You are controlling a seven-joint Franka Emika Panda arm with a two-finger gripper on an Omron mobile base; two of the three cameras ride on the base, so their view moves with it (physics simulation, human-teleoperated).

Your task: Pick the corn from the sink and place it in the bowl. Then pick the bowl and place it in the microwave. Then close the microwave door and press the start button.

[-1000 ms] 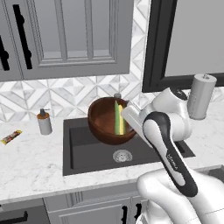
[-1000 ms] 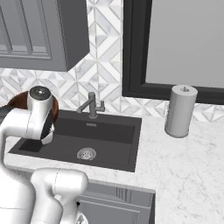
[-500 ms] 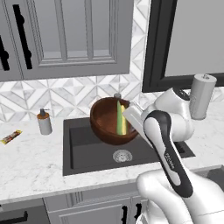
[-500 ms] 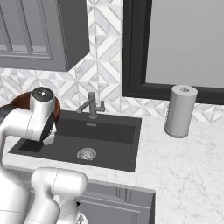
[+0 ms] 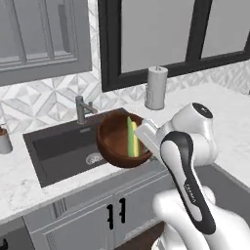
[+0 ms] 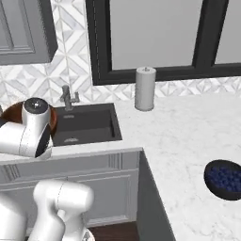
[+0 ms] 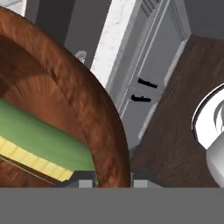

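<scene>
Gripper (image 7: 113, 180) is closed on the rim of the bowl (image 5: 119, 142); in the hand view the two finger tips stand one on each side of the brown wall, but most of the fingers is cut off at the bottom edge. In the left base view the hand is mostly hidden behind the bowl and the white arm, so the grip itself is hard to see there. In the right base view the arm covers nearly all of the bowl and only a brown arc shows.

The bowl is held up in the air, tilted, over the front edge of the sink (image 5: 58, 146) and the counter. Inside it lies the corn (image 5: 132, 139), green husk and yellow kernels, leaning against the inner wall. The sink basin shows only its drain (image 5: 93, 158).

On the counter to the right, a dark bowl of blueberries (image 6: 226, 180) sits well apart from the sink.
</scene>
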